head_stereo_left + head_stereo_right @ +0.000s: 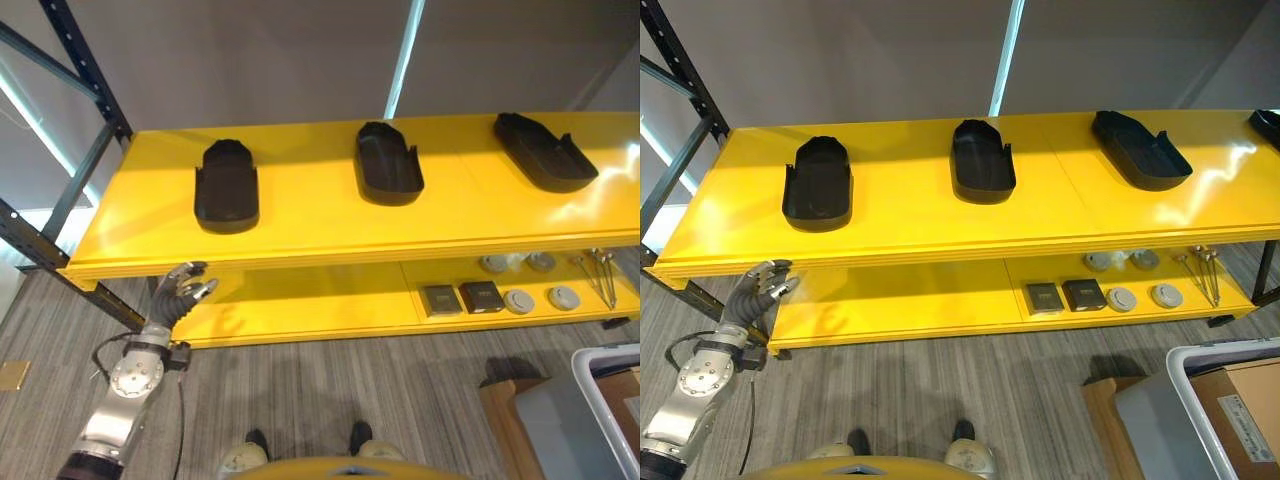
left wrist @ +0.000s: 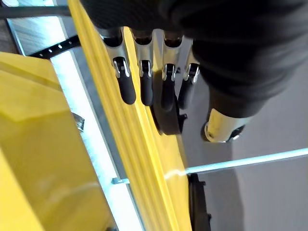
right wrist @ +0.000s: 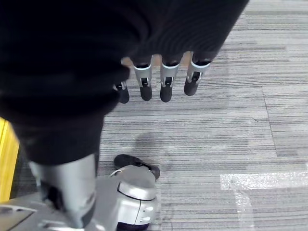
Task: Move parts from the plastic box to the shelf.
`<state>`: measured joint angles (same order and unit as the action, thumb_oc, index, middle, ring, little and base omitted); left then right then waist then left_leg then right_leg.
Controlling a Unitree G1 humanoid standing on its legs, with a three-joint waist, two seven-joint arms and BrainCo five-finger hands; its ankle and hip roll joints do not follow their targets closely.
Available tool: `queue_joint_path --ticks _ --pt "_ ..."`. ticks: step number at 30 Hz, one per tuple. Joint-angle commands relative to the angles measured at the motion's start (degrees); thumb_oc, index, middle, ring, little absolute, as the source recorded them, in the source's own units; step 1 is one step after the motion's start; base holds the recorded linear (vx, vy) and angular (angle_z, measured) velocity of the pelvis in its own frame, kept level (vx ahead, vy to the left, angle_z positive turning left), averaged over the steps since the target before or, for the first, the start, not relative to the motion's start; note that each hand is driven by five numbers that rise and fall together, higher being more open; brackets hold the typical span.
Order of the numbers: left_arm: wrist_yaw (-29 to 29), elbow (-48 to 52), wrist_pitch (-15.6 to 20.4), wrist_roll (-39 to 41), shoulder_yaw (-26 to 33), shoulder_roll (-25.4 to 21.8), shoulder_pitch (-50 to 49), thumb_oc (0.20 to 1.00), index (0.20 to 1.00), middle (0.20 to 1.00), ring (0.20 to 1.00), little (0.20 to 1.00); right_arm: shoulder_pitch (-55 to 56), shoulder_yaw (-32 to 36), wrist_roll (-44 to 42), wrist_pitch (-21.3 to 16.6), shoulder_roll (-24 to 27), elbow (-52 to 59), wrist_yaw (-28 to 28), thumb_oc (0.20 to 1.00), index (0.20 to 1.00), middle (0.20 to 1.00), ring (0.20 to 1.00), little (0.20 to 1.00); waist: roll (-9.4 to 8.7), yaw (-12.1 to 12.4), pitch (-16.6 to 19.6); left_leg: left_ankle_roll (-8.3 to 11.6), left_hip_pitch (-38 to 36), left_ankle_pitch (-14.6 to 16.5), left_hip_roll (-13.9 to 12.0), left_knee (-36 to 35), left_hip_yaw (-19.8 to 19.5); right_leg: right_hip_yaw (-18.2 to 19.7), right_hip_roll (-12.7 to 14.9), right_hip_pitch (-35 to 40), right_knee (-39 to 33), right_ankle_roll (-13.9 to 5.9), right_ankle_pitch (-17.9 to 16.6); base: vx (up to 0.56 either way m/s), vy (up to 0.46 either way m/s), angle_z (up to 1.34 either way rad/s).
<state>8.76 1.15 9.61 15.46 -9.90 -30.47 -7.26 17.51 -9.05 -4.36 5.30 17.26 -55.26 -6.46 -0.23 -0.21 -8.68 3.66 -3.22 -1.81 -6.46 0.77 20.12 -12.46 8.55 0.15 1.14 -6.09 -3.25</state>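
Nearest, at the lower right: the plastic box [image 1: 1230, 400], pale-rimmed, on the floor beside a brown carton [image 1: 1110, 420]; something brown lies inside it, but whether that is a part cannot be told. Right hand [image 3: 163, 79] hangs over grey carpet, fingers straight and loosely spread, holding nothing. Left hand [image 1: 185, 292] is raised at the front left corner of the shelf [image 1: 320, 215], fingers relaxed and slightly bent, empty, close to the yellow edge. Lower level carries two dark square parts [image 1: 460, 298], pale round ones [image 1: 540, 298] and some thin metal pins [image 1: 600, 275] toward the right. Upper level carries four black trays [image 1: 227, 185], spaced apart. Risks, as judged: both hands are empty and well apart from the box, so a reach down and right is needed; the left hand could clip the shelf edge or the dark upright as it withdraws. Any placement on the crowded right of the lower level could knock the pins or round pieces.
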Motion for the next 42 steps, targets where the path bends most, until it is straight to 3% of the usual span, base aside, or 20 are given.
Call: queue_joint_path --ticks 1,4,12,20,28,42 --pt "2.98 3.36 6.27 -0.38 0.72 -1.24 7.52 0.200 0.200 0.200 0.200 0.200 -1.53 -1.89 -1.55 -1.83 -0.15 -1.67 -0.95 1.000 1.000 1.000 1.000 1.000 -0.60 -1.56 -1.87 1.16 2.25 1.75 -3.78 3.58 -4.14 0.43 3.67 2.21 1.46 -4.36 1.68 0.00 0.000 0.00" --pt "9.98 -1.87 7.08 -0.84 -2.38 0.41 14.05 0.200 0.200 0.200 0.200 0.200 -2.18 -3.15 -0.56 -2.40 0.22 -2.71 -0.59 1.000 1.000 1.000 1.000 1.000 -0.85 -3.53 -1.49 1.29 1.70 1.65 -4.27 3.32 -2.76 1.44 3.43 1.73 1.71 -4.51 1.64 0.00 -0.006 -0.03" --pt "16.90 -9.03 6.88 -2.26 -2.36 2.70 21.32 0.200 0.200 0.200 0.200 0.200 -2.94 -3.16 1.85 -3.93 1.05 -5.80 0.81 1.000 1.000 1.000 1.000 1.000 -1.09 -5.78 -1.40 1.51 1.41 1.68 -5.09 3.54 -1.09 2.69 3.09 1.03 1.71 -4.60 1.56 -0.01 -0.017 -0.14" --pt "23.89 -22.77 7.23 -4.02 -0.58 3.23 26.37 0.200 0.200 0.200 0.200 0.200 -3.28 -3.34 3.52 -5.37 2.00 -7.55 2.35 1.000 1.000 1.000 1.000 1.000 -1.30 -7.70 -1.21 1.75 1.64 1.72 -5.95 4.23 0.41 3.61 3.00 0.07 2.24 -4.60 1.76 0.00 -0.010 -0.05" --pt "25.80 -29.51 8.02 -5.21 1.02 2.64 28.73 0.200 0.200 0.200 0.200 0.200 -3.78 -3.31 4.02 -7.47 2.88 -9.28 3.01 1.000 1.000 1.000 1.000 1.000 -1.14 -8.42 -1.97 1.96 2.68 1.65 -6.59 5.17 0.92 4.17 2.99 -0.84 2.42 -4.38 1.76 -0.01 0.002 -0.02" --pt "26.70 -36.62 8.44 -0.70 2.05 3.23 32.69 0.200 0.200 0.200 0.200 0.200 -4.81 -4.09 4.17 -7.76 4.28 -9.02 3.88 1.000 1.000 1.000 1.000 1.000 -1.37 -9.43 -3.19 2.24 3.32 1.46 -7.31 6.07 1.30 4.55 2.96 -1.07 2.51 -4.26 1.94 -0.01 0.005 -0.04"
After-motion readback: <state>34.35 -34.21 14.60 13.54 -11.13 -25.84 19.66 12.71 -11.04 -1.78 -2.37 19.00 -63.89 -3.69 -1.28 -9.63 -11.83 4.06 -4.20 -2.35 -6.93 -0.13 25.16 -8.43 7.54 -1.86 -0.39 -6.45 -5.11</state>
